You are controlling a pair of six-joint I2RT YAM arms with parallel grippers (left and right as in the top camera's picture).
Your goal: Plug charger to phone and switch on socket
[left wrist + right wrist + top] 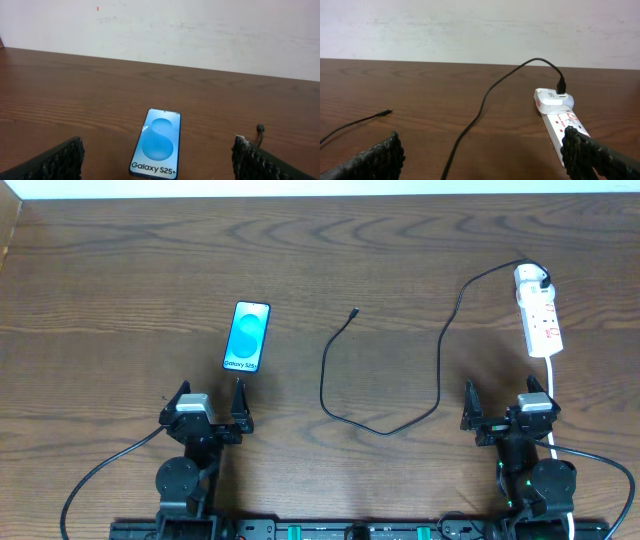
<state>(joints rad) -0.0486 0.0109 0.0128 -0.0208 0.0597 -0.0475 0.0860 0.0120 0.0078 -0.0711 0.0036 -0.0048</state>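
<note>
The phone (247,336) lies screen up on the wooden table, left of centre, and also shows in the left wrist view (156,143). My left gripper (206,412) is open and empty just in front of the phone, its fingers wide apart (159,162). The black charger cable (372,422) runs from the white adapter on the socket (537,323) in a loop to its free plug tip (354,312), which lies right of the phone. My right gripper (508,412) is open and empty in front of the socket (559,116); the cable (479,112) passes to the left of it.
The socket's white cord (552,395) runs down past the right gripper toward the table's front edge. A pale wall stands behind the table's far edge (160,62). Black arm cables (100,475) trail at the front.
</note>
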